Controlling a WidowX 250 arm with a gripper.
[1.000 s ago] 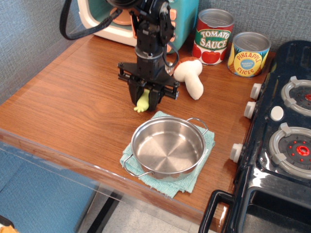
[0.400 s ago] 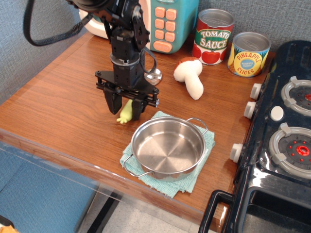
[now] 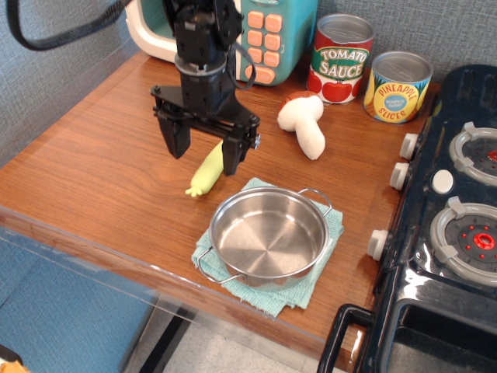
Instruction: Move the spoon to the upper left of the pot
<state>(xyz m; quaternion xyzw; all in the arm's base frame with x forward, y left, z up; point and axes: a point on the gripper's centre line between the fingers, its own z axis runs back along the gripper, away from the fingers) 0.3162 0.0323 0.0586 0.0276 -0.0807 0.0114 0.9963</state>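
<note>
The spoon [image 3: 206, 169] lies on the wooden table, its pale yellow-green handle pointing down-left, just up and left of the pot; its silver bowl is mostly hidden behind the gripper. The pot [image 3: 269, 235] is a round shallow steel pot with two wire loop handles, standing on a teal cloth [image 3: 299, 294]. My gripper [image 3: 203, 146] is black, raised a little above the spoon with its fingers [image 3: 176, 137] spread wide on either side of the handle, holding nothing.
A white mushroom toy [image 3: 305, 123] lies right of the gripper. A tomato sauce can [image 3: 339, 58] and a pineapple can [image 3: 397, 86] stand at the back. A teal toy appliance [image 3: 264, 35] is behind the arm. A black toy stove [image 3: 450, 225] fills the right side.
The gripper carried the spoon left, set it on the table, opened its fingers and rose slightly. The spoon now lies flat, free of the gripper.
</note>
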